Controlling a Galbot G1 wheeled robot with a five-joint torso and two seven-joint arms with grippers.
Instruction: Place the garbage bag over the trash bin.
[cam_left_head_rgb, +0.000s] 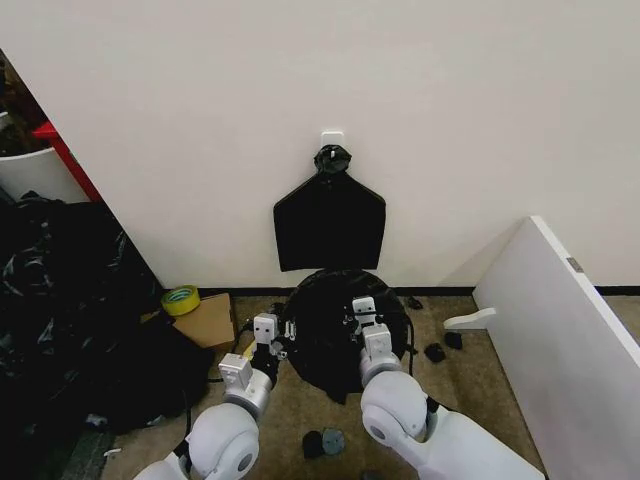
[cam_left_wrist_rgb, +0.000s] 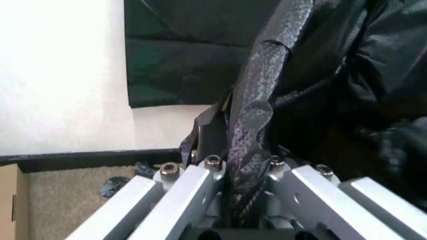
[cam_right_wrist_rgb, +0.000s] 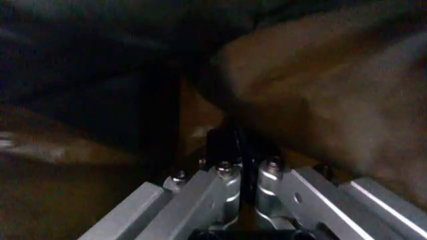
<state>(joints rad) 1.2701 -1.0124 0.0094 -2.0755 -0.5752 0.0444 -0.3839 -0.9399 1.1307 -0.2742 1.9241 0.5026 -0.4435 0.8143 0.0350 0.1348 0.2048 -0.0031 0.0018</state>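
From the head view, the left tool and right tool are flanking the garbage bag held up above the floor, while both wrist views are showing each tool pinching its black plastic.

Even, soft light falls on the white wall, which reads bright without glare — only a faint shadow lies beside the leaning white board. Left of the wall, the heap of black plastic swallows detail. From the left wrist the garbage bag shows a dull sheen, slightly soft. The right wrist view is dim and blurred — brownish, smeared.
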